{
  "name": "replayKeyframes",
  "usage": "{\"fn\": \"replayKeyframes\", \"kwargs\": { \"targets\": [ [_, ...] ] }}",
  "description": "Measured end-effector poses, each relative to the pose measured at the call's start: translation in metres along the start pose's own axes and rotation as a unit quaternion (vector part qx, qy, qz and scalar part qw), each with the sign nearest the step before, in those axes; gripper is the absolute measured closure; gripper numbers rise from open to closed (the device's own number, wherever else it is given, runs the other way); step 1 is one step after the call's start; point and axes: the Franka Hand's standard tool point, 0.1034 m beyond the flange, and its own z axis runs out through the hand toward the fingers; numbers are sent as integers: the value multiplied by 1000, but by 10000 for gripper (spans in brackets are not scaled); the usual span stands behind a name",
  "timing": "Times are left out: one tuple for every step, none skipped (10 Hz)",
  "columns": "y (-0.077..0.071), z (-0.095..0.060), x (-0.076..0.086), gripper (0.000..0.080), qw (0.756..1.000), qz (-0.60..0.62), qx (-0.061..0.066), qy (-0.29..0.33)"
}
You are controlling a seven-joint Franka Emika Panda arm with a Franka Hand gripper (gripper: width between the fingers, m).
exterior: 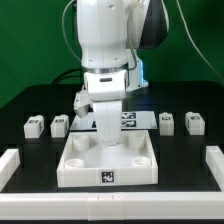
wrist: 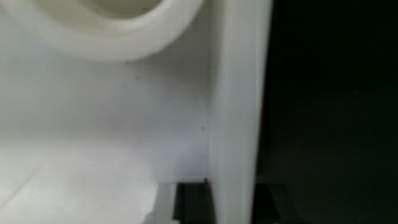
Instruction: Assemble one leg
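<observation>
On the black bench (exterior: 30,150), well left of the panel (exterior: 80,175), the outer left leg (exterior: 33,125) is seen. The inner left leg (exterior: 59,125) is set just beside it, on the side nearer the panel. At the middle of the panel's far wall the fingers (exterior: 105,128) are seen reaching down from above, pressed almost together. In the wrist view that wall runs down between them, past a round socket (wrist: 125,20). The wall is therefore judged to be pinched, and no leg is held. Right of the panel, the inner right leg (exterior: 167,121) and the outer right leg (exterior: 193,121) are set side by side. Every leg thus lies sideways from the fingers, roughly level with the panel's far edge, and the inner left leg is judged nearest. The legs' long axes cannot be made out at this size.
</observation>
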Motion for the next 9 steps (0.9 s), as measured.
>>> {"fn": "replayKeyframes", "kwargs": {
  "targets": [
    [0,0,0,742,1000,0,-1,0],
    [0,0,0,742,1000,0,-1,0],
    [1,0,0,742,1000,0,-1,0],
    [1,0,0,742,1000,0,-1,0],
    [1,0,0,742,1000,0,-1,0],
    [3,-1,2,742,1000,-1,-2,0],
    [19,-2,14,742,1000,-11,-9,5],
    [34,-2,26,742,1000,-12,-11,10],
    [52,-2,39,742,1000,-12,-17,17]
  ]
}}
